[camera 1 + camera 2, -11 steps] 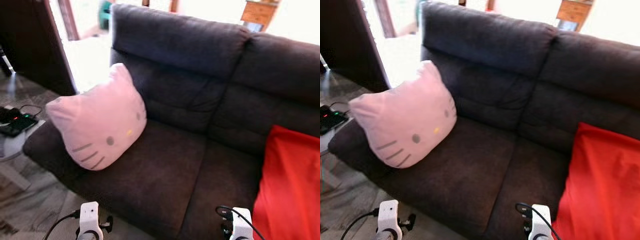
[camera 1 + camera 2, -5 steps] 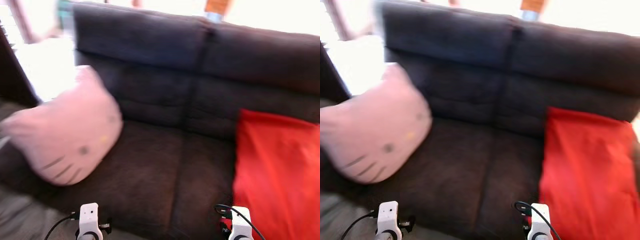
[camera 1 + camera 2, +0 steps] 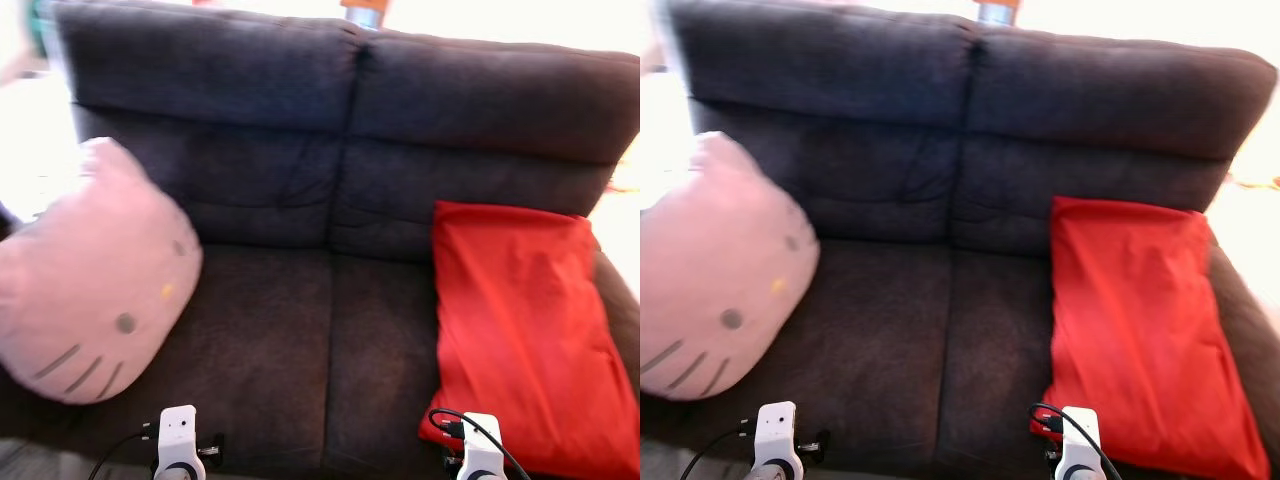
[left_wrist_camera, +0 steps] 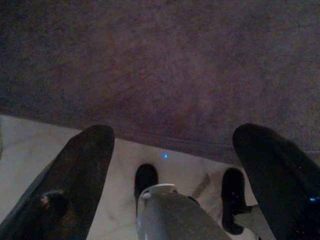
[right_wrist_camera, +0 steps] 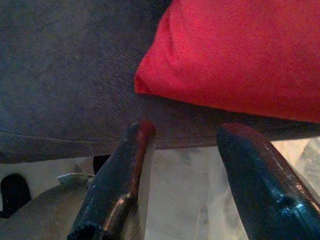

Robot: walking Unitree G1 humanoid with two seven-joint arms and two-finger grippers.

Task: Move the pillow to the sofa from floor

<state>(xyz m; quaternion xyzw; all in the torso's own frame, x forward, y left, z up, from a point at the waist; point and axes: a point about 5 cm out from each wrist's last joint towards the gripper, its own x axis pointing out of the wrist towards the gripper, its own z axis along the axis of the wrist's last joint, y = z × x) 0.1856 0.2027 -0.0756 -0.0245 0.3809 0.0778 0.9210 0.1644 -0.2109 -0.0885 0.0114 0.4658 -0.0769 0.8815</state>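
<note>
A pink cat-face pillow (image 3: 90,280) leans against the left end of the dark grey sofa (image 3: 300,330). A red pillow (image 3: 520,330) lies on the sofa's right seat against the backrest. Both arms hang low in front of the sofa's front edge, their white wrists at the bottom of the eye views. My left gripper (image 4: 175,165) is open over the pale floor below the sofa's front edge, holding nothing. My right gripper (image 5: 185,170) is open too, just below the sofa edge near the red pillow's lower corner (image 5: 150,85).
The sofa's middle seat between the two pillows is bare. Pale tiled floor (image 4: 30,145) runs along the sofa's front. Bright light comes from behind the backrest, with a wooden piece of furniture (image 3: 365,10) beyond it.
The camera has swung right: the pink pillow slid toward the left edge of the picture and the whole red pillow came into view. Both arms hang as before.
</note>
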